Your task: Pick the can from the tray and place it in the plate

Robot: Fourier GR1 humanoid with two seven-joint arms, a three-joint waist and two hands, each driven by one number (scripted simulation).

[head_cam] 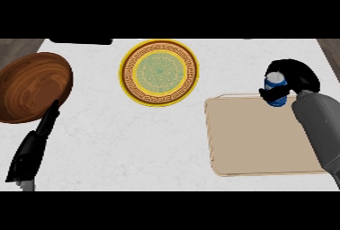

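Head view first, nearest my side: my left hand [34, 143] sits low at the left edge with fingers straight and together, holding nothing, its tips just beside the wooden bowl [33, 87]; I judge it is parked out of the way. To the right, the tan tray [262, 143] lies flat with its top bare. At its far right corner my right hand [292, 78] is curled around the blue can [275, 92], clamped on it, the can upright and seemingly just above the tray's far edge; I cannot tell if it touches. I read that as the grasp made, ready to carry left. Farther back and left, well apart from the can, waits the yellow patterned plate [159, 72]. Everything rests on a pale marbled counter [133, 143], with dark wood showing at both far corners.
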